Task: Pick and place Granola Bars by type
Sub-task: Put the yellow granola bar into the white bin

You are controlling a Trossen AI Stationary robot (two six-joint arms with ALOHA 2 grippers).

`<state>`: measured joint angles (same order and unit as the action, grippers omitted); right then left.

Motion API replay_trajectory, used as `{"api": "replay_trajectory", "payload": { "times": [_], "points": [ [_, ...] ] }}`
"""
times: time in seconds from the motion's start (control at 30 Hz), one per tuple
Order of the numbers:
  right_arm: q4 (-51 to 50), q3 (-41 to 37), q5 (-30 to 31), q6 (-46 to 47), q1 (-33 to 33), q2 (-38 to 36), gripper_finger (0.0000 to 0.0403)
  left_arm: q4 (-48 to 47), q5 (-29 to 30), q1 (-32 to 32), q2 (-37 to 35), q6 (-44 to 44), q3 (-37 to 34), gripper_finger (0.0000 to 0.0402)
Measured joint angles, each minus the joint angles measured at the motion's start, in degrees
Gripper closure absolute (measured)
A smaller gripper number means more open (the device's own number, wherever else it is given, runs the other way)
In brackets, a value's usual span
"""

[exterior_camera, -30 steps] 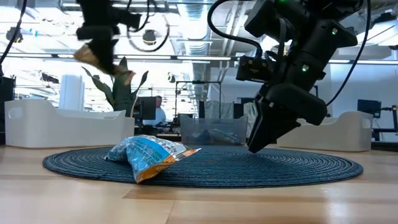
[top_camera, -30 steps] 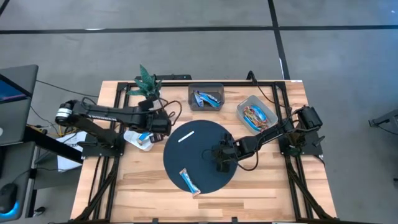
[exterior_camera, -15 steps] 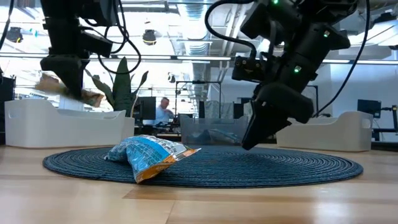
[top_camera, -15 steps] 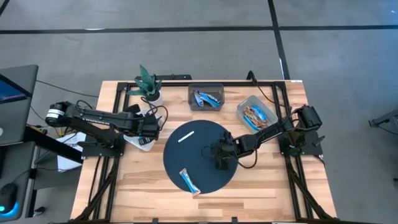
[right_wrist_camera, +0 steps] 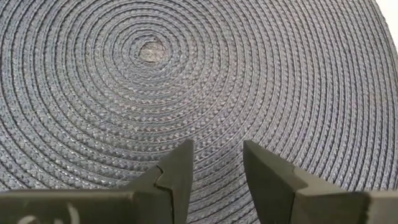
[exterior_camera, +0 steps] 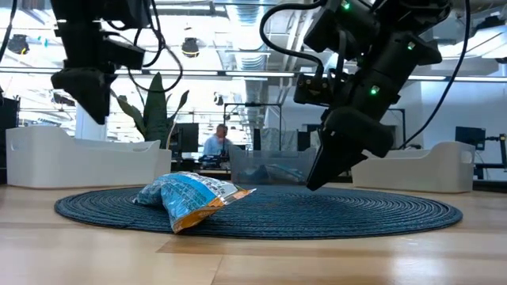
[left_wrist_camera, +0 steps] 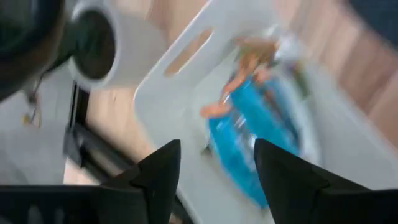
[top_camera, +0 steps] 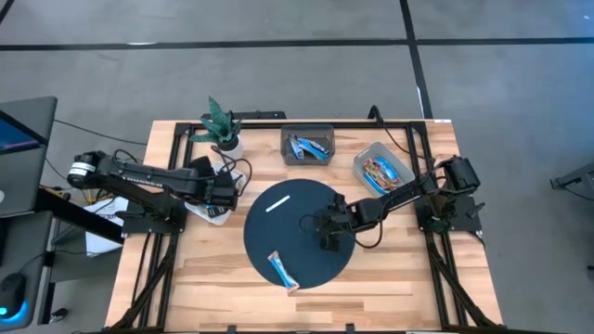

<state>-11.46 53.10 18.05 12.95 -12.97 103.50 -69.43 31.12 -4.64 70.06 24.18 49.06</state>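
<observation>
My left gripper [top_camera: 225, 190] [left_wrist_camera: 211, 155] is open and empty above the white bin [top_camera: 198, 210] at the table's left. In that bin [left_wrist_camera: 186, 37] lie a blue bar [left_wrist_camera: 249, 130] and an orange-brown bar [left_wrist_camera: 245, 68]. My right gripper [top_camera: 325, 232] [right_wrist_camera: 214, 168] is open and empty, just above the dark round woven mat [top_camera: 297, 227] [right_wrist_camera: 149, 50]. A blue bar [top_camera: 282, 269] [exterior_camera: 190, 198] lies flat on the mat's near part, to the left of my right gripper [exterior_camera: 317, 178].
A thin white stick [top_camera: 278, 202] lies on the mat's far left part. A dark bin [top_camera: 285, 148] with blue bars and a clear bin [top_camera: 360, 160] with multicoloured bars stand at the far side. A potted plant [top_camera: 220, 121] stands at the far left.
My left gripper has carried an orange-brown bar toward the table's left edge and down over the white bin, and has let it go; the bar now lies in the bin. My right gripper has edged slightly toward the table's left above the mat.
</observation>
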Motion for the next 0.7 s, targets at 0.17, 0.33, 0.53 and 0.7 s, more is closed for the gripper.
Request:
{"api": "replay_trajectory", "payload": {
  "times": [0.17, 0.33, 0.53, 0.7],
  "points": [
    [0.0, 0.0, 0.01, -0.01, 0.0, 0.0, 0.0269, 9.7, -1.19, -3.75, 0.0, -6.87, 0.0, 0.02],
    [0.0, 0.0, 0.01, -0.02, 0.0, 0.0, 0.027, 23.19, -5.84, -7.75, 0.0, -16.09, 0.0, 0.0201],
    [0.0, 0.0, 0.0, 0.0, 0.0, 0.0, 0.0269, 46.03, -18.02, -11.12, 0.52, -31.19, -3.39, 0.0201],
    [0.11, 0.0, 0.0, -0.02, 0.0, 0.0, 0.027, 55.88, -22.8, -12.4, 0.92, -35.85, -5.41, 0.0201]
  ]
}}
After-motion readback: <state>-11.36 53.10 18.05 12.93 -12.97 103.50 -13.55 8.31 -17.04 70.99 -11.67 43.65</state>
